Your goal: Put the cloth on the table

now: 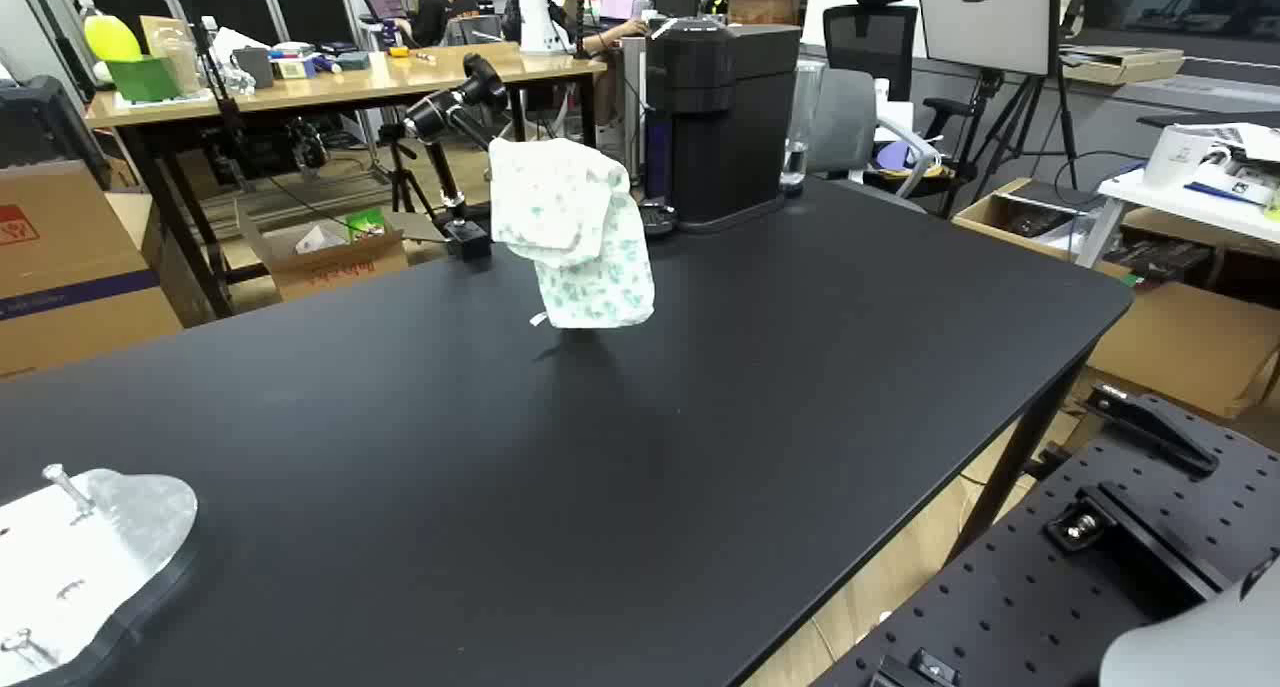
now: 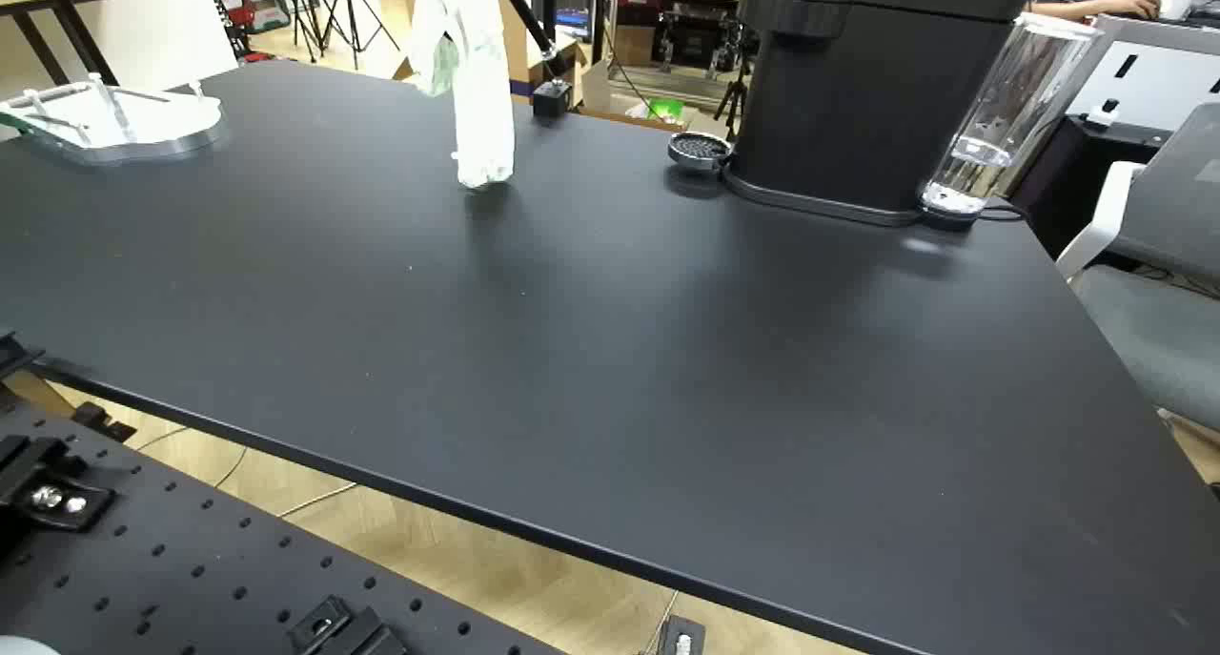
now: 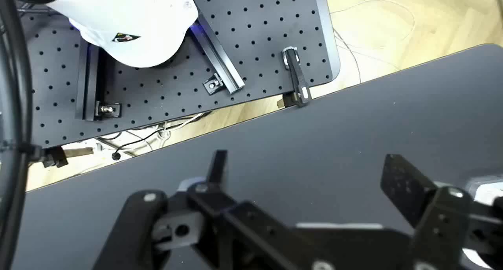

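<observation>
The two-finger gripper (image 3: pixel 308 169) is wide, holding nothing. The green-and-white cloth (image 1: pixel 577 235) hangs near the far edge of the table (image 1: pixel 720 417); grabbing it and laying it down both seem left.

In an exterior view I count one cloth (image 2: pixel 484 112) at eleven o'clock, one pale plate (image 2: pixel 164 123) at ten, one black coffee machine (image 2: pixel 848 102) and one clear tank (image 2: pixel 1006 97) towards two, and one black table (image 2: pixel 610 350). The wrist view records my one gripper (image 3: pixel 308 171), two fingers (image 3: pixel 404 183), at four and seven.
</observation>
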You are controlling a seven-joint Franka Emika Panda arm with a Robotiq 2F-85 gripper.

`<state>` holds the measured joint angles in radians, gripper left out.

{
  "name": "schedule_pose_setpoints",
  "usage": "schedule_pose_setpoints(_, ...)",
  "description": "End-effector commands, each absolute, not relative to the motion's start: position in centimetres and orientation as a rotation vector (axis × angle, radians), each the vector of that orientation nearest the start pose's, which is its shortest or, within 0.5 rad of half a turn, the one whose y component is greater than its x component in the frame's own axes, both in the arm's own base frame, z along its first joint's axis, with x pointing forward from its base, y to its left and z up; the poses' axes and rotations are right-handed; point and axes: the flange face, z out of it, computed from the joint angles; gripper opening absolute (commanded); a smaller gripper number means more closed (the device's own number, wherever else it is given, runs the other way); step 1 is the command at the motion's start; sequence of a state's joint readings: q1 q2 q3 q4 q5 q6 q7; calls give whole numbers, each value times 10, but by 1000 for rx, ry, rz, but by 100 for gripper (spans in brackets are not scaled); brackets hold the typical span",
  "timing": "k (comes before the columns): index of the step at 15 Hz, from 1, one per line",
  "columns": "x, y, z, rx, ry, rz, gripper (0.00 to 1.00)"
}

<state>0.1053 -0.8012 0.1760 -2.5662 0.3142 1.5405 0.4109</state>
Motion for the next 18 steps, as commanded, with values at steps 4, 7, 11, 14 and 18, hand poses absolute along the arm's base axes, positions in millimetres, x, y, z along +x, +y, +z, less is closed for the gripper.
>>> schedule_pose_setpoints(4, 268, 118, 493, -2987, 334, 417, 100)
schedule_pose_setpoints(7, 268, 118, 493, -2988, 334, 417, 100)
schedule_pose_setpoints(11, 268, 118, 493, -2988, 334, 417, 100)
schedule_pose_setpoints(14, 275, 111, 494, -3027, 346, 356, 100)
schedule_pose_setpoints(18, 308, 94, 495, -3116, 298, 211, 100)
